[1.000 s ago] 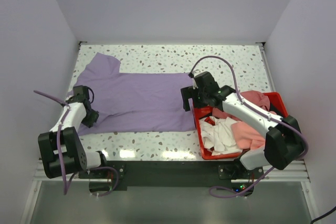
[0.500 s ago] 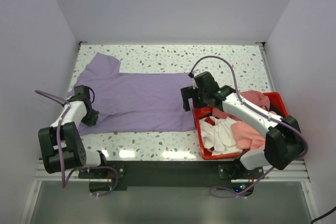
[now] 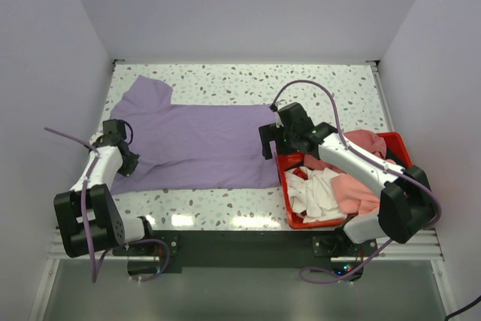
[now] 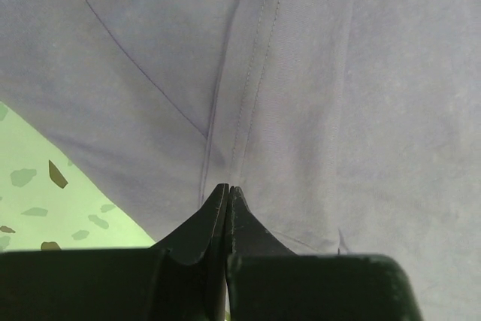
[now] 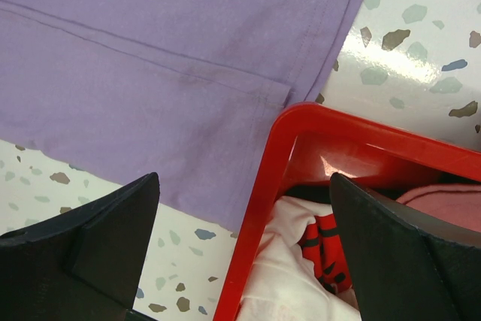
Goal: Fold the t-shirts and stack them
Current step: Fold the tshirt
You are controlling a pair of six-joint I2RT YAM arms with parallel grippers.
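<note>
A lavender t-shirt (image 3: 203, 144) lies partly folded across the table, its neck end to the left. My left gripper (image 3: 125, 164) is shut just over the t-shirt's near left part; in the left wrist view its tips (image 4: 228, 188) meet over creased lavender fabric (image 4: 338, 73). My right gripper (image 3: 273, 151) hangs open over the shirt's hem (image 5: 150, 50) and the far left corner of the red bin (image 5: 278, 155), holding nothing (image 5: 244, 178). In the bin lie a white t-shirt (image 3: 316, 189), a salmon pink one (image 3: 355, 195) and a dusty rose one (image 3: 366, 140).
The red bin (image 3: 396, 142) stands at the near right of the speckled table (image 3: 331, 88), its left rim touching the lavender shirt's hem. White walls close the table in on the left, back and right. A black rail (image 3: 240, 242) runs along the near edge.
My left gripper's jaws have closed, and its wrist has shifted slightly away from the near edge. The right arm has stayed still.
</note>
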